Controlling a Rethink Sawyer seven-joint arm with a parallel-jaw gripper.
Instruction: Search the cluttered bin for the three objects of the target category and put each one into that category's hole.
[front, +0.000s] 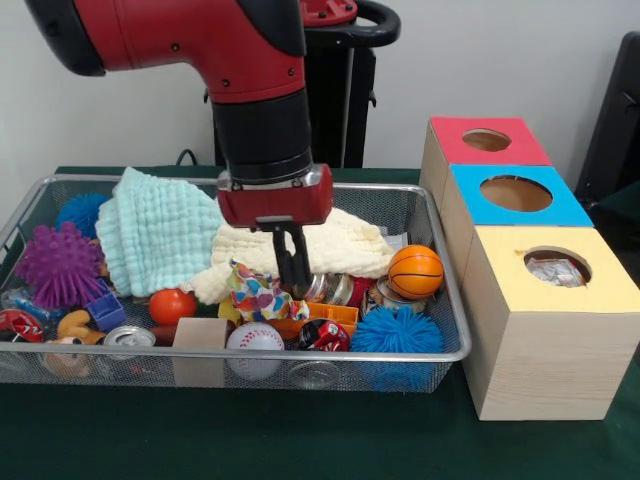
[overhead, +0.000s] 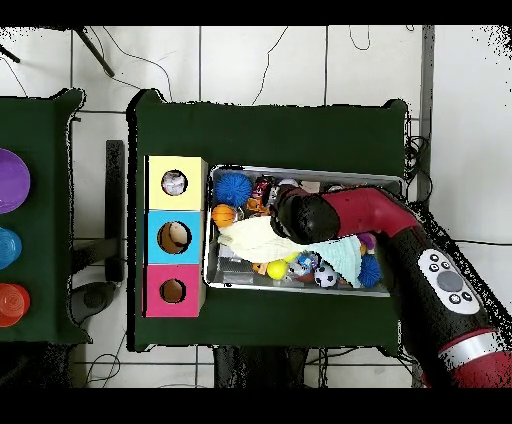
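Note:
The wire mesh bin (front: 300, 357) sits on the green table, full of clutter; it also shows in the overhead view (overhead: 300, 291). One white fabric piece with bright dots (front: 256, 293) lies near the bin's middle front, below the cream towel. My gripper (front: 293, 283) hangs straight down with its tips at that piece's right edge, touching or just beside it. The yellow-topped box's hole (front: 557, 267) holds something pale and crinkled, also seen from overhead (overhead: 174, 183). No other dotted pieces show.
A mint-green towel (front: 155, 235) and a cream towel (front: 340, 245) cover the bin's back. A basketball (front: 415, 271), a blue spiky ball (front: 397, 330), a purple spiky ball (front: 60, 265), a baseball (front: 254, 338) and cans lie around. The blue-topped (front: 516, 193) and red-topped (front: 487, 140) boxes stand behind the yellow one.

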